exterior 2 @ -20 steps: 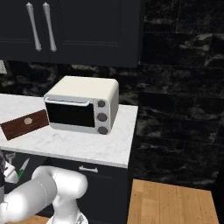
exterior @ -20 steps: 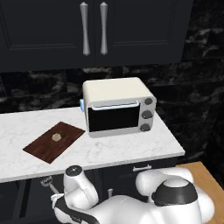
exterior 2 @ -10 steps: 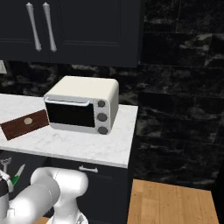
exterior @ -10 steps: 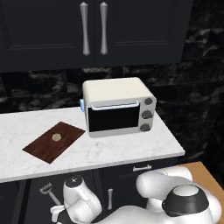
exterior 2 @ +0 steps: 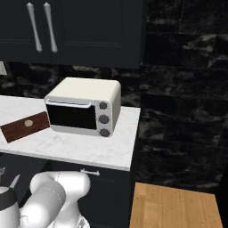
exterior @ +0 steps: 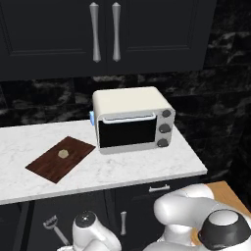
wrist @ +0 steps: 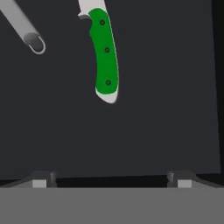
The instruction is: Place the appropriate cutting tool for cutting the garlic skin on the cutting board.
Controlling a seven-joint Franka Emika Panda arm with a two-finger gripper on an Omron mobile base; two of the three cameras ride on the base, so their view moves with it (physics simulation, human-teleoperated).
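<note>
Drawer (wrist: 166,109) | knife (wrist: 106,57), peeler (wrist: 24,28) inside | gripper (wrist: 111,177) spread above

A white marble bench (exterior: 147,169) runs beneath dark upper cabinets (exterior: 59,34) with two long silver handles (exterior: 94,30). A cream toaster oven (exterior: 132,120) (three round knobs on its right) sits before a black marbled wall (exterior 2: 187,89). Wooden floor (exterior 2: 173,207) shows at lower right.

Green-handled knife (wrist: 106,57), dark brown board (exterior: 61,158), white-marbled counter (exterior: 147,166).
</note>
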